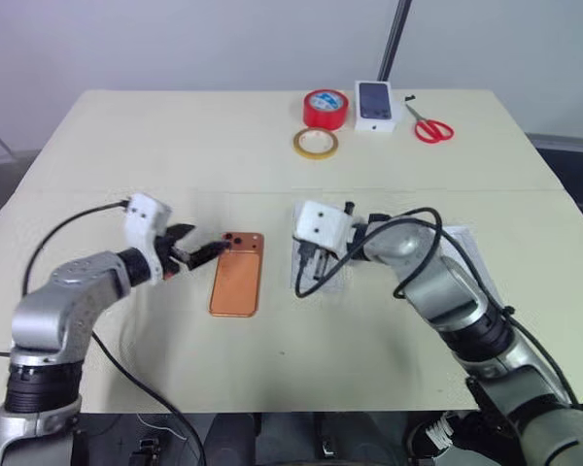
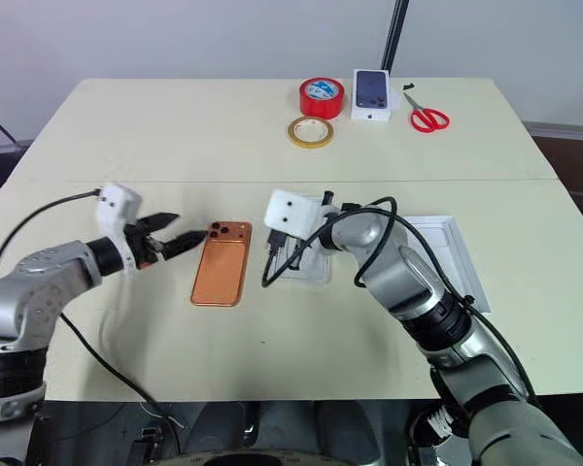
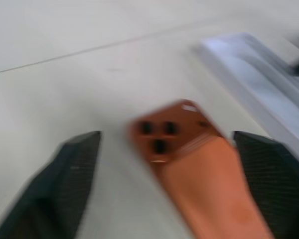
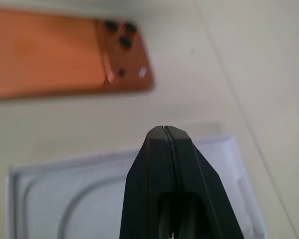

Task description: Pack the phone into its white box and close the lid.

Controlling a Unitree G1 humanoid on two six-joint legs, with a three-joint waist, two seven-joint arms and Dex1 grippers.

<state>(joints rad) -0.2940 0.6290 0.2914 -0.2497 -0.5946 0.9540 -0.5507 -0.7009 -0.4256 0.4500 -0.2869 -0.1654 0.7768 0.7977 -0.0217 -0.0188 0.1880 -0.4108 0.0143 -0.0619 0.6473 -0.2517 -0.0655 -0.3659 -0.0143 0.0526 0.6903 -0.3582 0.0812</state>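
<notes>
On the beige table (image 1: pixel 126 146), seen from the head cameras, the phone (image 1: pixel 237 275) lies flat, back up, lens cluster toward the far side. The left gripper (image 1: pixel 202 247) stands spread beside that lens corner, holding nothing. The right gripper (image 2: pixel 275 254) hangs over a white insert (image 2: pixel 306 262) just right of the phone; a white tray (image 2: pixel 447 248) lies behind the right arm. At the far edge sit a red tape roll (image 1: pixel 325 108) with a blue label too small to read, a yellow tape ring (image 1: pixel 315 143), a small phone-printed box (image 1: pixel 374 105) and red scissors (image 1: pixel 430 126). From the left wrist, wide-apart fingers (image 3: pixel 65 184) flank the phone's lens end. From the right wrist, the fingertips (image 4: pixel 165 149) press together, empty, above the insert's rounded recess.
</notes>
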